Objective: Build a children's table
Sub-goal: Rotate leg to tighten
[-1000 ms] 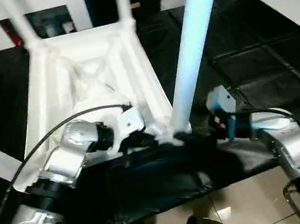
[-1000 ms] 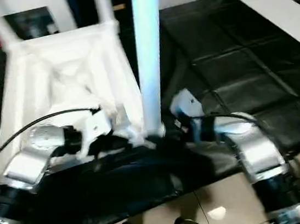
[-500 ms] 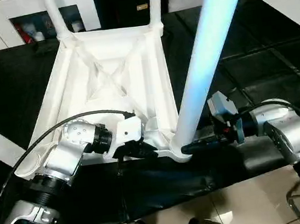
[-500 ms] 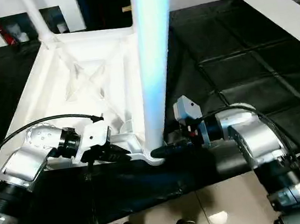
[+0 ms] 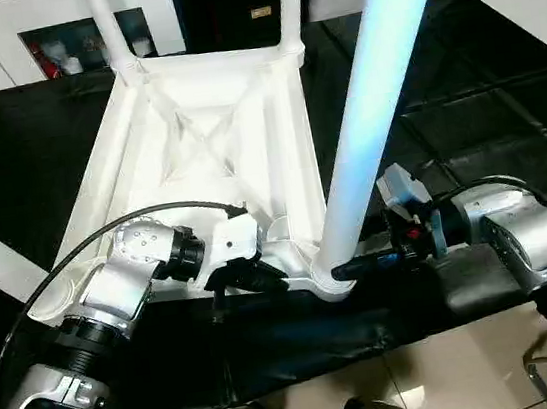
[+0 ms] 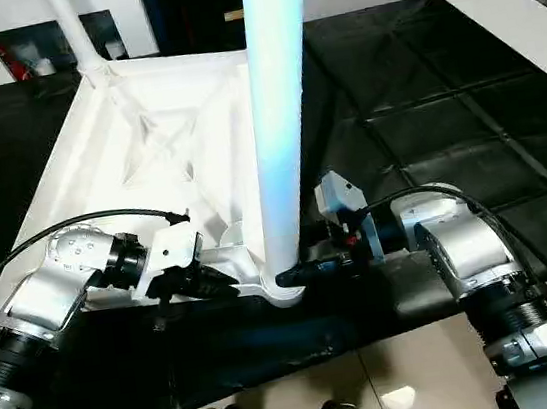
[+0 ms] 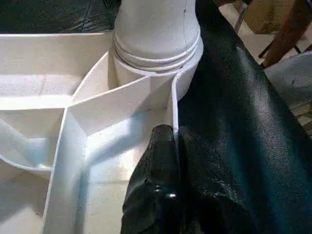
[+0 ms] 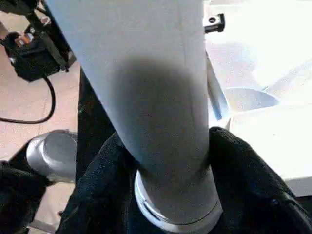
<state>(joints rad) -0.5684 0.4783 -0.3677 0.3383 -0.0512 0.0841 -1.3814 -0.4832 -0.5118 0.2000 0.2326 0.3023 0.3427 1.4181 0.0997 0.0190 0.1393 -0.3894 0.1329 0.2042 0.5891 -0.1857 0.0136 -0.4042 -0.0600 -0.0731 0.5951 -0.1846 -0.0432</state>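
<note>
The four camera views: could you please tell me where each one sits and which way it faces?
Left eye, right eye: on the head, looking down at the upturned white plastic table top over both silver forearms.
Left wrist: along the left hand, pinching the top's rim wall.
Right wrist: along the right hand, its fingers either side of the long round white leg.
Shared: that leg in its corner socket.

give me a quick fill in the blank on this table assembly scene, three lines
The table top lies with its ribbed underside facing ____.
The right end effector has its fingers on either side of a white ____ at its base.
The left end effector pinches the top's thin ____.

Missing words: up; leg; rim
</note>
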